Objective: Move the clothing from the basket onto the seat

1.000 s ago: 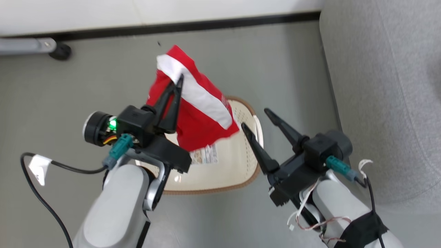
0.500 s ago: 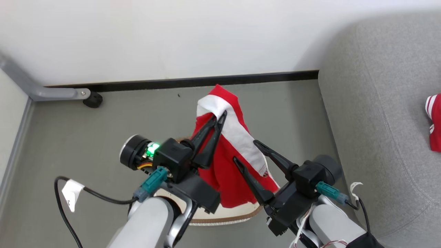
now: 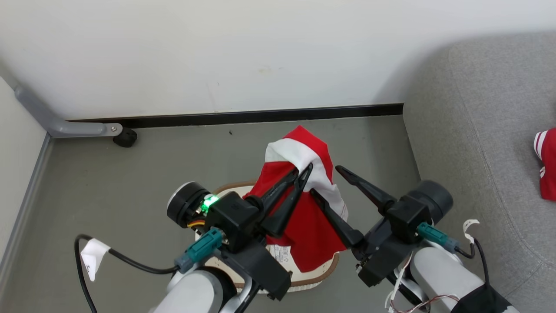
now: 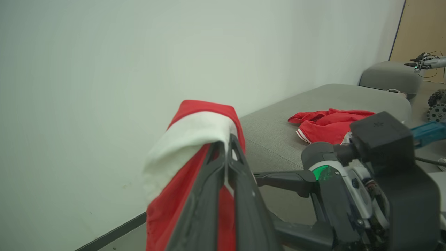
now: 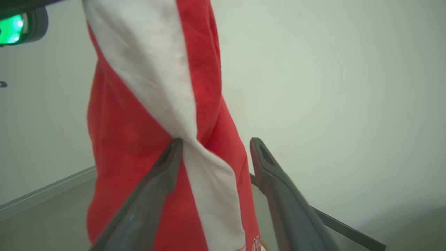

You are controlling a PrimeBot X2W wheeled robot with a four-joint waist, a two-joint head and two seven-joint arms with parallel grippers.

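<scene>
Head view: the left gripper is pressed together on the white band of a red garment. The garment hangs from the fingertips with its long axis vertical. The basket stands directly below this gripper. The garment's lower edge overlaps the basket in this view; whether it touches the bottom cannot be determined.

The right gripper is spread wide and empty, with the hanging cloth just beside its inner finger.

The seat lies to the right of the left gripper, beyond the right gripper and well apart from the load. The right arm is nearer the seat, but the left arm carries the garment. The coming move probably calls for the right gripper to close on the cloth before the left one lets go.

Contents:
- **Basket:** a paper label shows on the bottom; the rest is hidden by cloth and arm.
- **Seat:** it bears a second red garment at its far right.
</scene>
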